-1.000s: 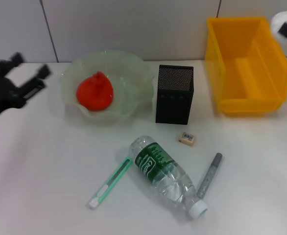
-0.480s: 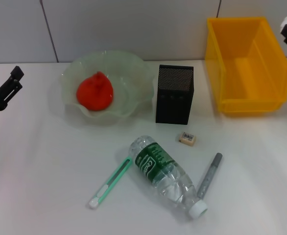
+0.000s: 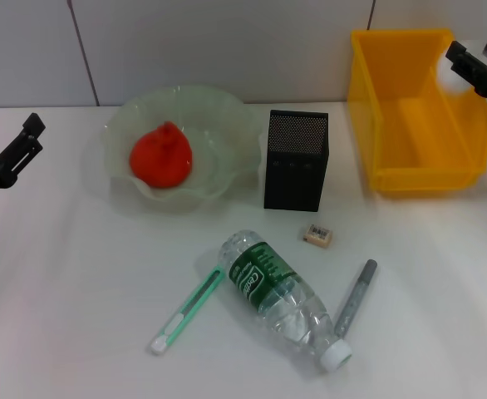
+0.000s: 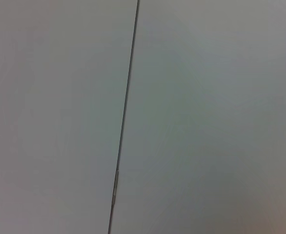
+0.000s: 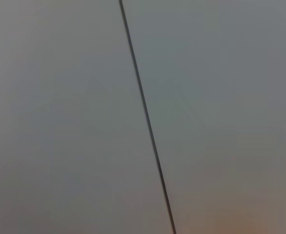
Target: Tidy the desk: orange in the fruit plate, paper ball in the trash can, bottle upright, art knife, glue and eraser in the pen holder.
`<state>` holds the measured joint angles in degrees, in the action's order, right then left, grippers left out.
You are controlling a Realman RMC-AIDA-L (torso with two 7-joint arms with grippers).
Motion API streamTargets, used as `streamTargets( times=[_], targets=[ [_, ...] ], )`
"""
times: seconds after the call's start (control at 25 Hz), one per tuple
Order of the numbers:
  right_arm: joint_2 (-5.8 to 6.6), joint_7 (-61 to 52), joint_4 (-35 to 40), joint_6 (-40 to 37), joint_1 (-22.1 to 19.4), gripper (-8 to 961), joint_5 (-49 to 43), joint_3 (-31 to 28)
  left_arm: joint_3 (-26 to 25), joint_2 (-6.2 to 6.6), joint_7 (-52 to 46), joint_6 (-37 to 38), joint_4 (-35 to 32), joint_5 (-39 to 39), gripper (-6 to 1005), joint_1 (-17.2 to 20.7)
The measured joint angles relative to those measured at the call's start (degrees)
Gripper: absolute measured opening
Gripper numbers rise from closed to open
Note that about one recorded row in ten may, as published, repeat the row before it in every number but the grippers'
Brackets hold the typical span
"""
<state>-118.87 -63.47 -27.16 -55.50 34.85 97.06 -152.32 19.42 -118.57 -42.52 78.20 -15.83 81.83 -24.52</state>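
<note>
Head view: orange point(image 3: 161, 155) sat in wavy pale-green glass fruit plate point(image 3: 218, 133). White paper ball was dropping into yellow trash can point(image 3: 416, 110); black mesh pen holder point(image 3: 296, 160) showed nothing inside. Bottle point(image 3: 282, 298) lay on bench point(image 3: 77, 291) betw. green art knife point(image 3: 187, 308) and grey pen point(image 3: 356, 297); eraser point(image 3: 317, 235) nr holder. Left gripper point(image 3: 6, 135) at bench's left edge, jaws apart; right gripper point(image 3: 479, 62) by can's far right rim, jaws apart, empty.
Wrist views: grey wall panels point(image 4: 206, 117) w/ seam only.

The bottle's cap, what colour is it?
White. The bottle lies on its side, and the cap shows best in the head view.
</note>
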Motion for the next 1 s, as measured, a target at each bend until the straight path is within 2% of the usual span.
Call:
streamTargets(
  times=[0.2,0.28,0.48,0.52,0.56,0.64,0.88,0.92,1.0],
  targets=[
    [-0.05,-0.02,-0.03,0.36,0.03,597,0.08,0.9,0.1,0.01,-0.06,0.03,0.02,0.0,819,0.07],
    [-0.07,-0.02,-0.08,0.33,0.04,765,0.32,1.25,0.14,0.03,-0.16,0.08,0.02,0.0,819,0.07],
    [-0.12,-1.7,0.06,-4.33,-1.33,767,4.88,1.31,1.56,0.32,-2.35,2.59,-0.32,0.99,819,0.36],
    [0.26,-5.8,-0.19,-9.02,-2.73,767,6.45,1.31,3.11,0.4,-4.05,4.13,-0.79,1.49,819,0.51],
    [0.26,-5.8,-0.19,-9.02,-2.73,767,6.45,1.31,5.05,0.47,-5.83,5.74,-1.45,1.9,819,0.72],
    [0.83,-10.6,-0.7,-14.5,-3.98,768,6.7,1.3,8.81,0.55,-8.87,8.53,-3.0,2.51,819,1.11],
    [3.67,-22.89,-2.56,-35.19,-7.6,767,4.5,1.66,21.99,1.03,-17.62,13.66,-7.73,2.96,819,2.88],
    [4.02,-24.39,-3.08,-37.39,-7.94,767,3.62,1.9,25.09,1.37,-19.09,14.2,-8.47,2.98,819,3.29],
    [4.4,-25.9,-3.61,-39.44,-8.21,767,2.68,2.22,26.63,1.6,-19.8,14.39,-8.89,2.99,819,3.49]
  ],
)
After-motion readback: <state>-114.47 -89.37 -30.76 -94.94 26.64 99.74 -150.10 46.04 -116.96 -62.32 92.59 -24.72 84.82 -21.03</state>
